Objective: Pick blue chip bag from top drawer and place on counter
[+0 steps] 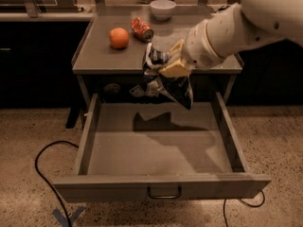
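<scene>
The blue chip bag is a crumpled dark navy foil bag with white markings. It hangs in the air in front of the counter's front edge, above the back of the open top drawer. My gripper is shut on the bag's top, with the tan fingers pinching it. The white arm reaches in from the upper right. The drawer is pulled fully out and its floor is bare, with the bag's shadow on it. The counter is the grey top of the cabinet behind.
On the counter stand an orange, a lying orange-red soda can and a white bowl at the back. Small items lie in the shadow behind the drawer. A black cable loops on the floor at the left.
</scene>
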`<state>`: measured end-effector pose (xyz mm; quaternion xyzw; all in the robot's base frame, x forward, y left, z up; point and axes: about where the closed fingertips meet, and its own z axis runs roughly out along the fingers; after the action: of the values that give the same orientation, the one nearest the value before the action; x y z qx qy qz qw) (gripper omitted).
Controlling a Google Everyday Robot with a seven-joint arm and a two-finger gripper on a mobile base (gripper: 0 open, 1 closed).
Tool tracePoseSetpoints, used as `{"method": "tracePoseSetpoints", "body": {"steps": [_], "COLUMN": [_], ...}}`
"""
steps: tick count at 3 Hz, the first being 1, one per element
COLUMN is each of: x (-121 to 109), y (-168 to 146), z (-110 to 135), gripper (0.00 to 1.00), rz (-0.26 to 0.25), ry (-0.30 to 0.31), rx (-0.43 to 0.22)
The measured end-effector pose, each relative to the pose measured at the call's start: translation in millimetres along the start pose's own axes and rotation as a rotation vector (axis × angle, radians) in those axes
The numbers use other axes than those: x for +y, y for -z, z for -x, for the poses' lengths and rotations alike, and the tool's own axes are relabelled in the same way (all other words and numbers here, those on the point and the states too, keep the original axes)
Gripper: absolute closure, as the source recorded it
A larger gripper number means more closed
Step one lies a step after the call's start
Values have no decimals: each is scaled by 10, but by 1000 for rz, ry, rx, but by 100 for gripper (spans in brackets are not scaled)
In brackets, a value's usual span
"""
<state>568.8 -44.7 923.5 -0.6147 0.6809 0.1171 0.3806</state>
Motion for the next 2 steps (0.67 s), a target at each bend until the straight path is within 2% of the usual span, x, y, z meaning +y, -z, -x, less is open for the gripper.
{"method": "tracePoseSetpoints", "body": {"steps": [1, 2], "x": [-79, -78], "y": [75, 75], "z": [124, 124], "gripper": [100, 100], "rz": [-18, -18], "ry": [14, 14], "rx": [-17, -17]}}
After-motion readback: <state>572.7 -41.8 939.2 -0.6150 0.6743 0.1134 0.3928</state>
